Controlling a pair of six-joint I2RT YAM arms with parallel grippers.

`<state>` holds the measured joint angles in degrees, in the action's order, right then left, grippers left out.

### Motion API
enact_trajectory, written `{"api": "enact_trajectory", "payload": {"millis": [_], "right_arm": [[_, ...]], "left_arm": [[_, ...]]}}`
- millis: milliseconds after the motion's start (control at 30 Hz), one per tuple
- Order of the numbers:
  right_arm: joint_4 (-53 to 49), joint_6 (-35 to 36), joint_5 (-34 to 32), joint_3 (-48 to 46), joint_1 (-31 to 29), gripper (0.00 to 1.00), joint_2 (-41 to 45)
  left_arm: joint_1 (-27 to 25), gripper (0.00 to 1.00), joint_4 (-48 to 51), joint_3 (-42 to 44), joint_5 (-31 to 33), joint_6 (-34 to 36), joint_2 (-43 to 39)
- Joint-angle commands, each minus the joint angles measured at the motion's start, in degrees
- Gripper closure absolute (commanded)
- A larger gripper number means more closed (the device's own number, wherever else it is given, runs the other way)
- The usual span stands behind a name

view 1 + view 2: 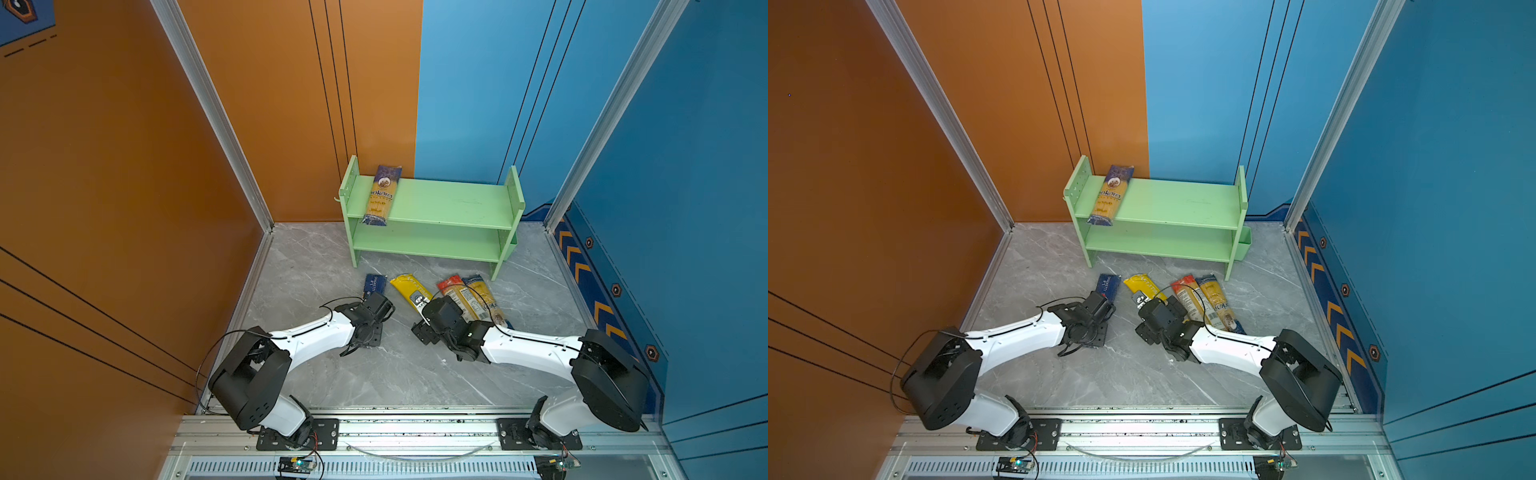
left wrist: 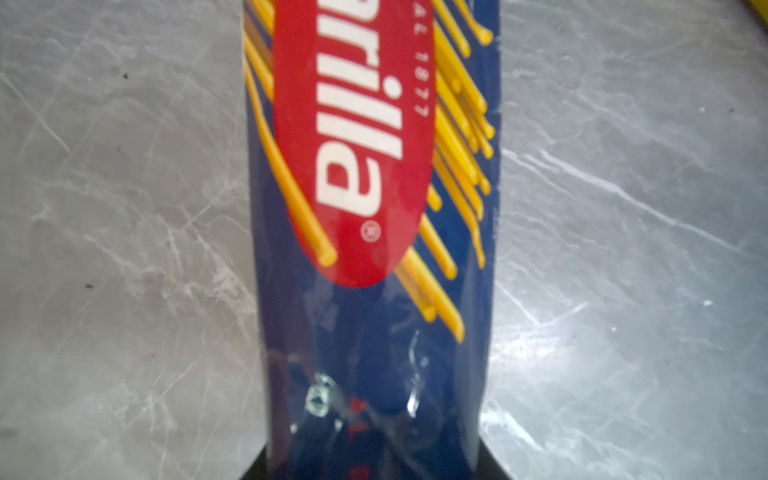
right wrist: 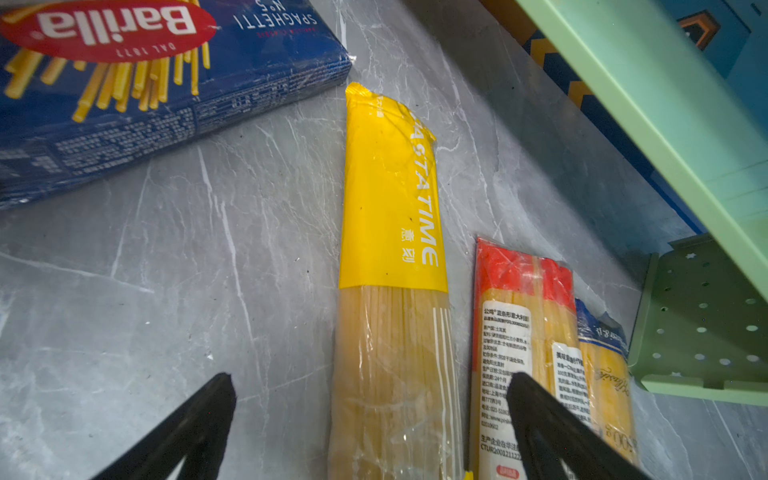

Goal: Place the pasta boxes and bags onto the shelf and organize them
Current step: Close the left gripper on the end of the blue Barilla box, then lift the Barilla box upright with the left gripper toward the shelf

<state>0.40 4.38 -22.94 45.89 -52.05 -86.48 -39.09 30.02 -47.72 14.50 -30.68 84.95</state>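
Barilla box (image 2: 374, 332), on table (image 1: 415, 374): left gripper (image 2: 370, 469) flanks it (grip undeterminable). Blue-yellow pack (image 1: 381, 195): shelf (image 1: 449, 203) top tier, left end. Pastatime pack (image 3: 390, 199), table: right gripper (image 3: 370, 386) straddles it, jaws apart. Red-ended pack (image 3: 519, 316), second blue-yellow pack (image 3: 602, 365): side by side, rightmost.

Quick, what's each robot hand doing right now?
Left hand: closed on the Barilla box.
Right hand: open, empty, straddling the yellow Pastatime pack.

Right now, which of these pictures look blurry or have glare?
Left wrist view: the blue box is soft throughout, with glare streaks on its wrap. Right wrist view: the yellow pack is sharp, the shelf fairly sharp too. In both top views: even light, slightly soft.
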Motion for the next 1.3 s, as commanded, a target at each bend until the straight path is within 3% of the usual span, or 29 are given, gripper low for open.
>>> {"api": "enact_trajectory", "payload": {"millis": [0, 633, 1267], "right_arm": [[-2.20, -1.48, -2.19, 0.56, 0.50, 0.00, -0.18], [-2.68, -1.74, -1.45, 1.62, 1.31, 0.00, -0.89], [-3.83, -3.53, 0.26, 1.97, 3.75, 0.00, -1.29]], "left_arm": [[-0.37, 1.00, 0.41, -3.48, 2.05, 1.50, -4.47], [-0.90, 1.00, 9.60, -9.60, 2.03, 4.69, -11.89], [-0.90, 1.00, 12.08, -14.72, -9.34, 8.90, -19.44]]}}
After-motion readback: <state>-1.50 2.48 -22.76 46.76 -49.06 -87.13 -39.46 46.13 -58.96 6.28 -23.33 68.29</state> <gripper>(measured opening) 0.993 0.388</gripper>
